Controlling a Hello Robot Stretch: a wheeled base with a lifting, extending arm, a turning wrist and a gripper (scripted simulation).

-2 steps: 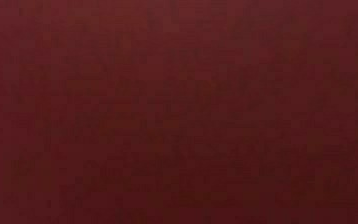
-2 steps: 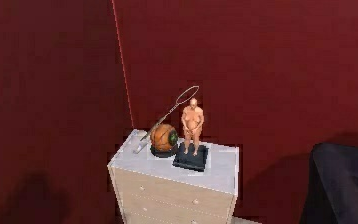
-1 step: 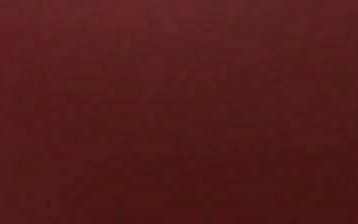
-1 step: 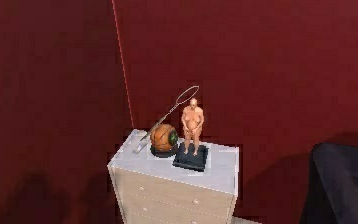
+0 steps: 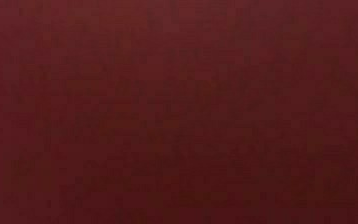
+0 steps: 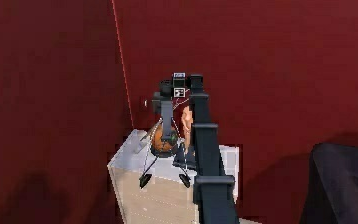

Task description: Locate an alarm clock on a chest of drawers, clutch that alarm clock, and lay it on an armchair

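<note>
In the arm side view the dark arm bar (image 6: 209,160) rises from the bottom edge to its white marker squares (image 6: 179,90). Left of and below them is my gripper (image 6: 165,183), its thin fingers (image 6: 145,178) pointing down over the chest of drawers. A small round orange-brown thing (image 6: 165,138), which may be the alarm clock, stands on the chest of drawers behind the open gripper, which does not hold it. A dark grey bulky shape (image 6: 337,185), perhaps the armchair, sits at the lower right.
A dark red wall (image 5: 179,110) stands close ahead in the forward view. In the arm side view two red walls meet in a corner (image 6: 122,70) above a light wood chest of drawers with a whitish top (image 6: 132,150).
</note>
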